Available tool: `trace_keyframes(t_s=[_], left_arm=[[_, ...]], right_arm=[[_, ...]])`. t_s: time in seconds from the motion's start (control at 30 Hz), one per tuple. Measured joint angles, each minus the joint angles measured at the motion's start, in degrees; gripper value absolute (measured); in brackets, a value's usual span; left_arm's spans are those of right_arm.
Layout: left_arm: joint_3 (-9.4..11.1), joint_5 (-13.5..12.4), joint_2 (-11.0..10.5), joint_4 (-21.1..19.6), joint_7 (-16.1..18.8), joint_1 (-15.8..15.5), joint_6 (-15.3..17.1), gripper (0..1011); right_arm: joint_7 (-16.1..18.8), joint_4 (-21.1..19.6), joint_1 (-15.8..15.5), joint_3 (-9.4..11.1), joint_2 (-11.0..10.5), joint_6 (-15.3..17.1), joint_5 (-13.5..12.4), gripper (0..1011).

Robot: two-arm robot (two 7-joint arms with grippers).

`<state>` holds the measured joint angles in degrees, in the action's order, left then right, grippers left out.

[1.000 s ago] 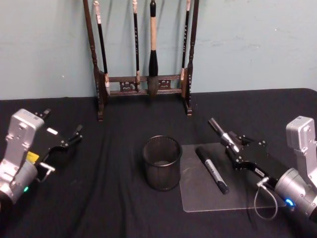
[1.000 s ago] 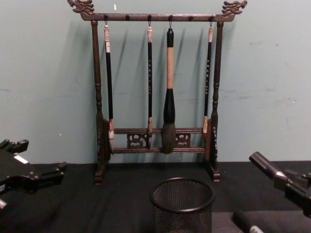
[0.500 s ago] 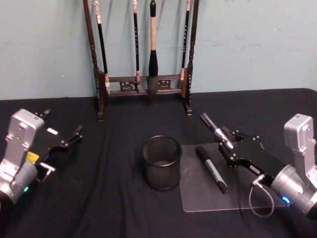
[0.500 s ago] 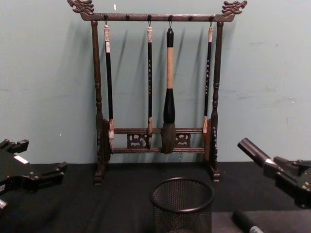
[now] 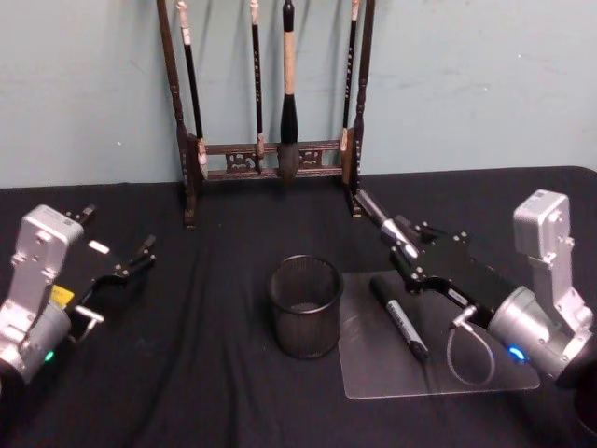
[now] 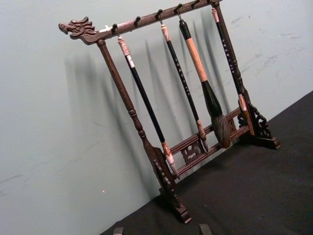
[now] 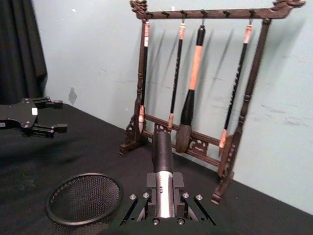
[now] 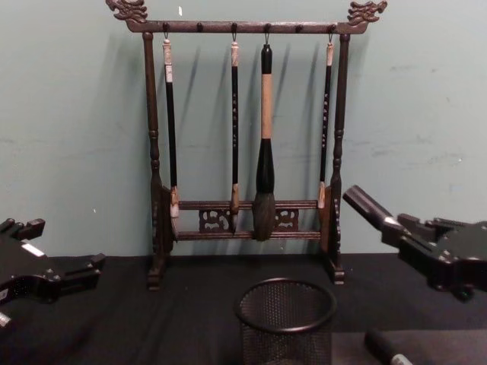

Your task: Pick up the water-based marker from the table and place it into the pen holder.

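The right gripper [image 5: 409, 250] pinches a marker [image 5: 378, 215] above the tabletop [image 5: 205, 392], right of the pen holder [image 5: 305, 308]. The left gripper [image 5: 119, 229], fingers spread, hovers near the left edge.

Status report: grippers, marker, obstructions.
Right gripper shut on marker, raised right of holder. Left gripper open, parked left. Marker not yet in holder. Second marker lies on mat; nothing blocks the holder.
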<state>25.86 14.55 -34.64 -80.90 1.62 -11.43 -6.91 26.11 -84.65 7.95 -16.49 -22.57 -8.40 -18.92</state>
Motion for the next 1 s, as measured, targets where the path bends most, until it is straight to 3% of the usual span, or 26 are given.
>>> trace_keyframes(t_s=[1.0], left_arm=[[0.00, 0.00, 0.00, 0.00, 0.00, 0.00, 0.00, 1009]], right_arm=[[-0.95, 2.76, 6.27, -7.02, 4.13, 2.53, 5.57, 199]])
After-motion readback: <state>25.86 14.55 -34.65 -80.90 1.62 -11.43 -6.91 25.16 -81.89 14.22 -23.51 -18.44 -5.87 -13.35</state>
